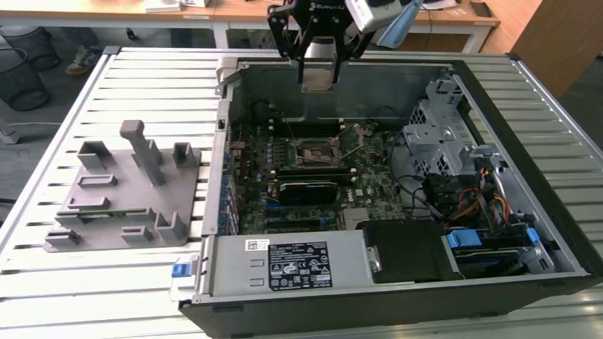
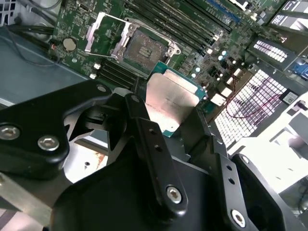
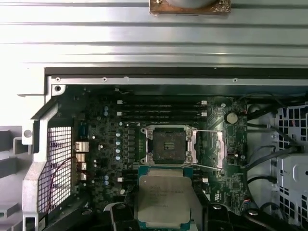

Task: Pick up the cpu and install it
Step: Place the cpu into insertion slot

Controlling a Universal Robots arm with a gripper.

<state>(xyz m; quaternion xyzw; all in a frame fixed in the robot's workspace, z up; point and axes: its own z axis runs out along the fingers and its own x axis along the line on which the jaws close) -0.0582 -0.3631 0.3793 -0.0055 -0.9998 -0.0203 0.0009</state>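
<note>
Silvery chip, the cpu [image 3: 163, 199], is clamped between the black fingers [image 2: 150, 144] of the gripper [image 1: 318, 79]. The jaws are closed on 2 opposite edges, and the metal lid faces the camera in both wrist views.

In the exterior view the gripper hangs at top centre of the frame, above the open computer case [image 1: 396, 314], well clear of the board. The socket [image 1: 315, 152] sits mid-frame, lower in the picture than the gripper. It's bare, with the retention frame [image 2: 92, 33] flipped open and the lever [image 3: 209, 131] swung out. The grey fixture block [image 1: 123, 201] lies on the slatted table [image 1: 56, 289] at the exterior view's left, well apart from the gripper.

My read on the step: pick is done and this is the carry. Install is not done, since the chip is still high above the socket and touches nothing.

Placement calls for:
- chip centred over the socket
- edges square to it, keyed the right way round
- flat descent, 0 side load

Risk: a tilted or offset drop bends pins.
</note>
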